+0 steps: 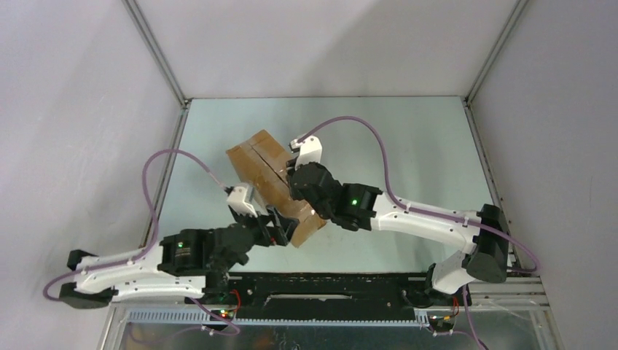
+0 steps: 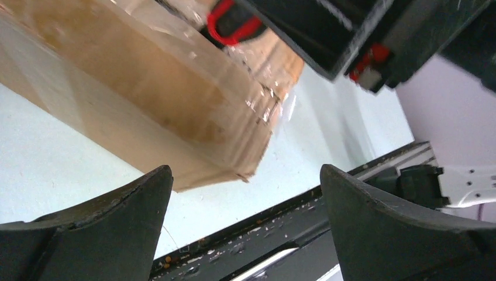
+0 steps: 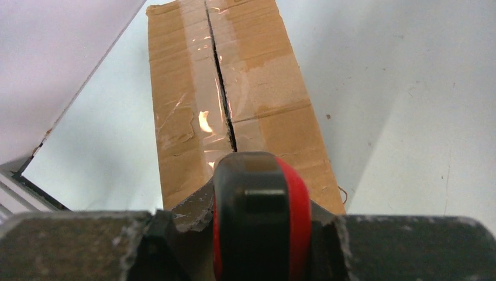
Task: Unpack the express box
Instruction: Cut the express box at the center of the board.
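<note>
Box place: the box [image 1: 259, 162] lies flat mid-table [image 1: 408, 146], set slantwise, its far end to the left and its near end to the right, between the two arms.
Box top: both flaps are down; a dark slit [image 3: 220, 88] runs along the middle seam through glossy clear tape [image 3: 190, 99].
Box feel: corrugated card, so probably stiff in the walls but springy at the flaps. It looks light enough to slide if pushed. Its load is hidden.
Box surface: bare card should give good friction; the taped strip is likely slick and crinkly.
Where to hold: a flap's free edge at the slit seems the best pinch. The body looks too broad for one pincer, so bracing a side wall or an end suits it better.
Left arm: reaches low across the table from the near left, wrist levelled towards the box's near end.
Left pincer: the left pincer [image 2: 245, 171] is spread wide with nothing between its fingers, just beside the near corner. Contact cannot be told.
Right arm: comes in from the near right, elbow bent, wrist tipped down over the box top.
Right pincer: the right pincer [image 3: 254, 234] pinches a red-and-black knife [image 3: 257, 187], lined up on the seam towards the near end.
Blade: hidden under the handle.
</note>
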Tool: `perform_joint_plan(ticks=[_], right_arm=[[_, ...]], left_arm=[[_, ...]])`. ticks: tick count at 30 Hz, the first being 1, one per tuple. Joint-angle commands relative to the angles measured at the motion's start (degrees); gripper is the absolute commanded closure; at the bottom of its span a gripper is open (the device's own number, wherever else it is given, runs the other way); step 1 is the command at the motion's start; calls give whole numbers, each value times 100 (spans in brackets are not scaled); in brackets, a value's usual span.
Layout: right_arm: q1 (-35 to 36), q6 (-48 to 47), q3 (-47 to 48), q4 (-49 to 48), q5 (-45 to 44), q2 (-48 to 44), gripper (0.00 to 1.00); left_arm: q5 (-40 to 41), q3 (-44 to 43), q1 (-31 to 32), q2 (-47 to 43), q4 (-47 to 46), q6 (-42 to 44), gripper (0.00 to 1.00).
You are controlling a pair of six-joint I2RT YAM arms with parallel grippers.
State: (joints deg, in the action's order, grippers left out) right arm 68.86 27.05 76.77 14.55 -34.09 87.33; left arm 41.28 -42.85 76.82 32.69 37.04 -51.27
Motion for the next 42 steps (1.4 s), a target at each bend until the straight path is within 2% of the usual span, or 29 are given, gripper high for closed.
perform_joint_plan(ticks=[1,4,8,13,24,31,35,42], right_arm=[[28,117,441,184,-247,244,100],[68,224,600,372,-310,312,100],[127,333,639,454,-335,348,100],[159,415,629,563,-325,394,100],[161,507,636,559,-268,472,100],[183,607,637,581,-232,511,100],[228,658,637,623,-247,516,100],[231,670,637,842,-111,453,100]], left_arm=[[1363,102,606,565,530,-1262,0],[1756,157,615,741,981,-2115,0],[2135,277,624,952,899,-2585,0],[2286,637,843,849,-315,-1904,0],[2058,1069,1055,659,-1362,-1323,0],[2966,431,925,1562,598,-3503,0],[2938,428,621,1773,645,-3766,0],[2803,743,372,1409,729,-4107,0]])
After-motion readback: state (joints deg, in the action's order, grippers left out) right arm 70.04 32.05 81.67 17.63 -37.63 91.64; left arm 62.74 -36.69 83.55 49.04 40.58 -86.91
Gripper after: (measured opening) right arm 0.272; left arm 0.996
